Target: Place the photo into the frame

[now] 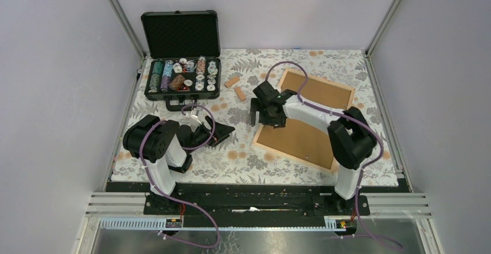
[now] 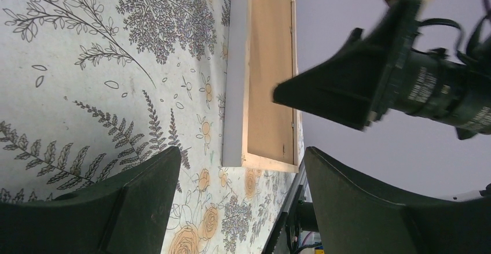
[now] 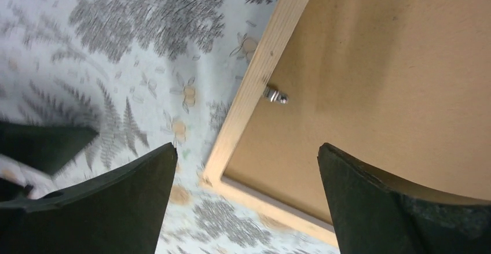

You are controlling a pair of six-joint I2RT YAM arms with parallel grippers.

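From above: shows one pale wooden frame [image 1: 318, 80] lying flat, back up, on the right half of the bench [image 1: 243, 161], skewed to the bench edges and filled by one brown backing board [image 1: 301, 138]. Counts two small wooden blocks [image 1: 232, 82] between frame and case, near each other but apart, and one open black case [image 1: 182, 63] at the rear left holding rows of poker chips [image 1: 182, 74], too small to count. Finds two arms: right fingers [image 1: 255, 115] over the frame's left edge, left fingers [image 1: 223, 131] low at the near left, well apart from the frame. From the left wrist: shows left fingers [image 2: 145, 196] spread and gripping nothing, over the floral cloth [image 2: 87, 34], facing one corner and one long side of the frame [image 2: 246, 92], with the right arm's fingers [image 2: 324, 92] hanging above the board [image 2: 269, 63]. From the right wrist: shows right fingers [image 3: 133, 190] released and wide, nothing between them, straddling one corner of the frame [image 3: 255, 80] from above; cannot tell whether touching. Counts one small metal clip [image 3: 275, 96] at the rim's inner edge, lying on the board [image 3: 376, 63].
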